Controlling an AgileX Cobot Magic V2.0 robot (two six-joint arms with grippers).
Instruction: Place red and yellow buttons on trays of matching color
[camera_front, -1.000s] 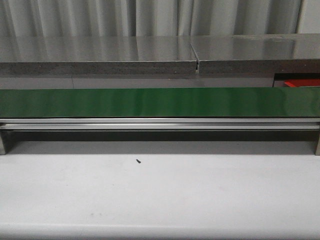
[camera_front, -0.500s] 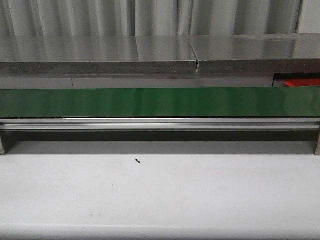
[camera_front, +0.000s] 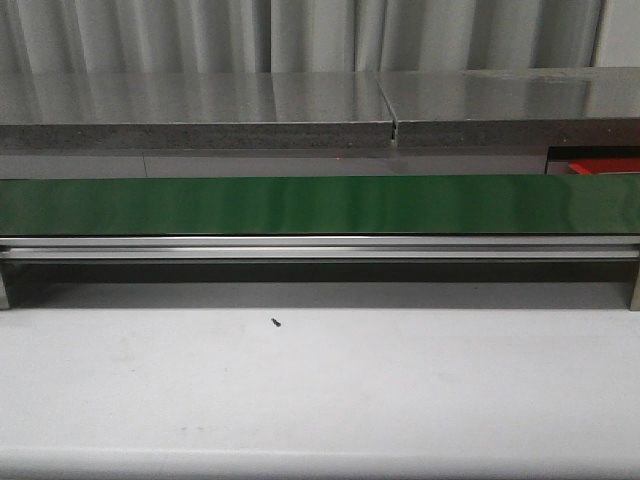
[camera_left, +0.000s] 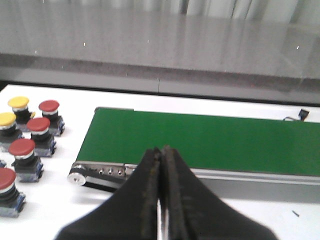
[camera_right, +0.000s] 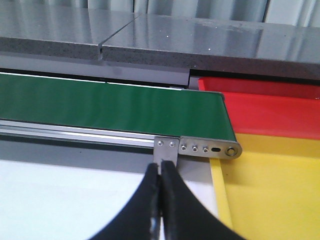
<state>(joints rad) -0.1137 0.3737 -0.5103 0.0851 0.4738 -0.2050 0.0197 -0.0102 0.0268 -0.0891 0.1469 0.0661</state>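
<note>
Left wrist view: the left pincer (camera_left: 161, 200) has its 2 black fingers pressed together with nothing between them, raised above the white desk (camera_left: 45, 210) just short of the conveyor's end roller (camera_left: 76, 177). Beyond the fingertips the green conveyor belt (camera_left: 210, 142) runs across the view. Off to one side of the pincer, well apart from it and beside the belt's end, a cluster of push buttons stands upright on the desk: 2 yellow buttons (camera_left: 18, 102) at the far edge of the group and 4 red buttons (camera_left: 49, 106), each cap on a dark base. None of them touches the pincer or the belt.

In the right wrist view, the right pincer (camera_right: 161, 200) is likewise closed tight and empty, its tips pointing at the belt's aluminium frame near the other end roller (camera_right: 231, 151). Just past that end lie the yellow tray (camera_right: 270, 195), nearer the pincer, and the red tray (camera_right: 265, 107), behind it against the grey ledge (camera_right: 200, 42); the visible parts of both trays hold no buttons.

The front view shows the belt's middle stretch with only a corner of the red tray at the right edge and a small dark speck (camera_front: 274, 322) on the desk; neither arm appears there.
</note>
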